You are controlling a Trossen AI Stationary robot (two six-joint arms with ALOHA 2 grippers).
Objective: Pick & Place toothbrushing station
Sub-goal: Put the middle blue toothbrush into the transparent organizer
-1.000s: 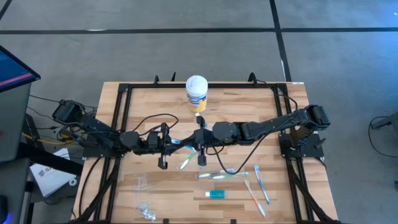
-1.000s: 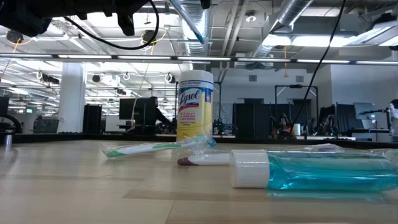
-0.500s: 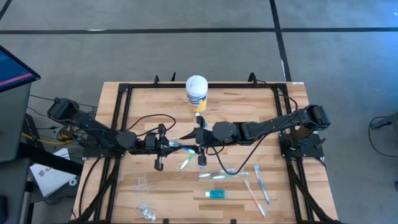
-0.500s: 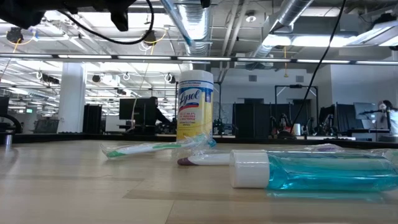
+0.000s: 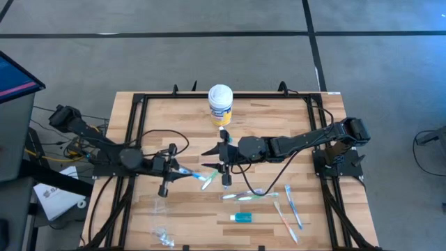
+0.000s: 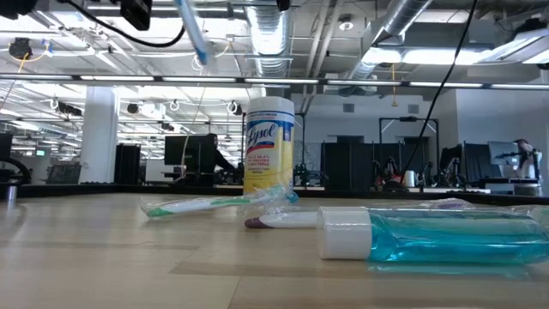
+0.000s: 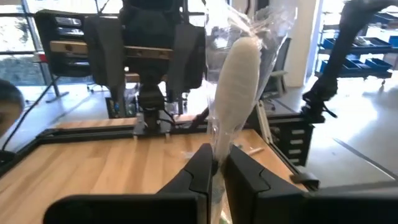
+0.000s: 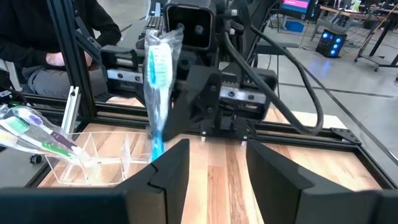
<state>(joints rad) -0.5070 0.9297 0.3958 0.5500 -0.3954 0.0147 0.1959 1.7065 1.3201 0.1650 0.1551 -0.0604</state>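
Blue toothbrush (image 8: 157, 81) in clear wrapper

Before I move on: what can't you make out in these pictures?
- Left gripper: shut on the wrapped toothbrush; the wrapper blurs its bristles.
- Right gripper: open, cut off by the bottom edge in the right wrist view.
- Mouthwash bottle: label unreadable in the low view.

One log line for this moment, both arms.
left gripper: shut on wrapped toothbrush, lifted | right gripper: open, empty, mid-table
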